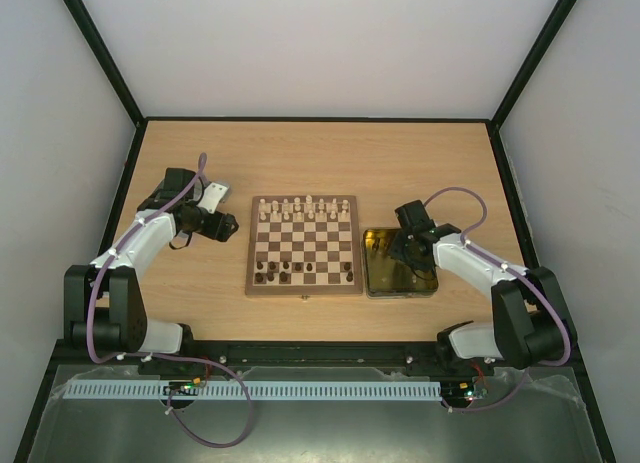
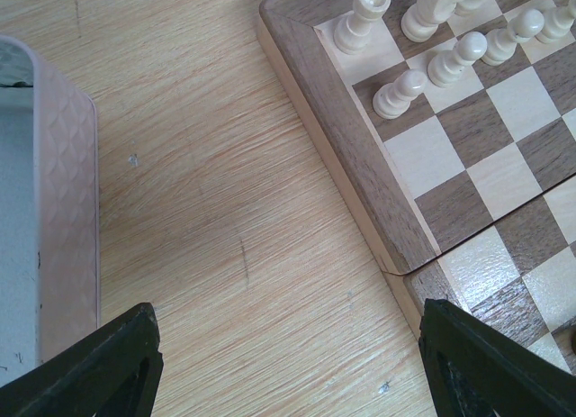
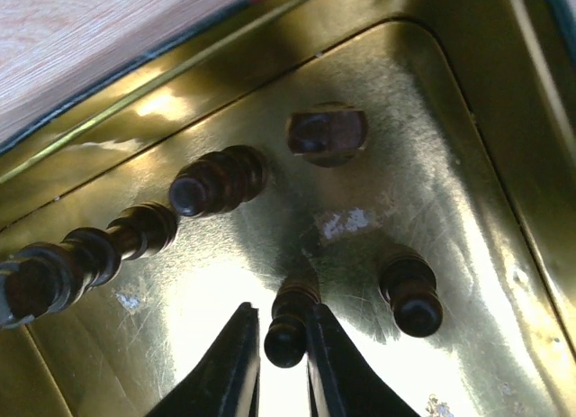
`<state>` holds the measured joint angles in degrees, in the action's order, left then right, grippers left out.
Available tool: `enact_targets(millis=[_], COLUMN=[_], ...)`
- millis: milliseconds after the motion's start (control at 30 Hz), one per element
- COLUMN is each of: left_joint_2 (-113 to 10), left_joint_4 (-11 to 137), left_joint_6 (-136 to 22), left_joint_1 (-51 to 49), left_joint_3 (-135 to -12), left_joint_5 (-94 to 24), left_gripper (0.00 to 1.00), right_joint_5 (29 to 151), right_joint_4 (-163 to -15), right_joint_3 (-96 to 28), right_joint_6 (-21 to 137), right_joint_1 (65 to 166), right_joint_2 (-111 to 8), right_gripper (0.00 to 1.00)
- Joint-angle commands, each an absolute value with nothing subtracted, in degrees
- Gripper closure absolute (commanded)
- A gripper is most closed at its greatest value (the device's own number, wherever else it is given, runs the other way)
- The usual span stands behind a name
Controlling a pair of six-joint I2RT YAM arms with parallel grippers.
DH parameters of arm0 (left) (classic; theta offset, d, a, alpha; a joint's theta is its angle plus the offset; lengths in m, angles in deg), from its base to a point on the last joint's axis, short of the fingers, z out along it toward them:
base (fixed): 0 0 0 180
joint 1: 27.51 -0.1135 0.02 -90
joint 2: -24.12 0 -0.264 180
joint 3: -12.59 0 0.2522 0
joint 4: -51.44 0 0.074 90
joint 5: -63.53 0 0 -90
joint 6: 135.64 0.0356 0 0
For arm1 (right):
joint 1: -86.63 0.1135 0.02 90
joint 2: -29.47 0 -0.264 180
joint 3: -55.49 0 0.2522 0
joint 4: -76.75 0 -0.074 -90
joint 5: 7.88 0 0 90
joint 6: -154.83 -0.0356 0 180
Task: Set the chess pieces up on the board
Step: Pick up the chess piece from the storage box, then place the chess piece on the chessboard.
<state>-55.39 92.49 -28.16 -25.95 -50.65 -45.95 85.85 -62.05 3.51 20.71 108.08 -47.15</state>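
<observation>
Where the right gripper point(image 3: 281, 320) hangs inside the tin point(image 3: 504, 102), its two black tapered fingers press from both sides on a small dark piece point(image 3: 290, 298). The piece lies on the glossy, scratched yellow-gold floor at the bottom centre of the right wrist view. Around it lie four more dark turned pieces point(image 3: 219, 181), ribbed and rounded, one showing its round base in the upper middle. The left gripper point(image 2: 288, 363) has its jaws wide apart with nothing between them, its matte black fingers point(image 2: 108, 363) in the bottom corners of the left wrist view over the pale, streaky-grained table point(image 2: 207, 210). At the left edge is a pale pink open box, its side embossed with small diamonds. The board point(image 2: 333, 120) fills the upper right, a plain wooden rim around smooth light and dark checks, with cream pieces point(image 2: 409, 91) upright near its corner. From above, the board sits mid-table between the arms, cream pieces along its upper rows, dark pieces point(image 1: 287, 267) along its lower rows, and the tin just beside its right rim.
</observation>
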Motion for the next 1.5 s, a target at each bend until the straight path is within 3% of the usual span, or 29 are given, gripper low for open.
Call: enact_targets(millis=[0, 233, 533, 700, 1133, 1467], left_joint_2=[-55.3, -55.4, -55.8, -55.8, -56.0, -56.0], left_joint_4=[92.1, 92.2, 92.4, 92.4, 92.4, 92.4], left_joint_6=[-28.1, -28.1, -28.0, -28.0, -28.0, -27.9], left_joint_1=[-26.3, -26.3, -26.3, -26.3, -26.2, -26.3], left_joint_3=[-50.0, -50.1, -50.3, -50.2, -50.1, -50.0], left_joint_5=[-46.3, -46.5, -46.6, -46.6, -46.1, -46.2], left_gripper=[0.21, 0.21, 0.21, 0.21, 0.21, 0.21], right_joint_5=[84.9, 82.6, 84.9, 80.8, 74.6, 77.3], right_joint_4=[-62.1, -59.7, -57.4, -54.4, -49.6, -53.0], right_joint_3=[4.1, 3.2, 1.7, -2.8, -20.6, -21.5], right_joint_6=[21.0, 21.8, 23.7, 23.2, 21.7, 20.8], right_joint_1=[107.7, 107.8, 108.7, 116.6, 140.8, 145.5], right_joint_2=[-46.9, -45.0, -40.2, -38.6, -55.5, -62.9], right_gripper=[0.88, 0.98, 0.98, 0.98, 0.98, 0.98])
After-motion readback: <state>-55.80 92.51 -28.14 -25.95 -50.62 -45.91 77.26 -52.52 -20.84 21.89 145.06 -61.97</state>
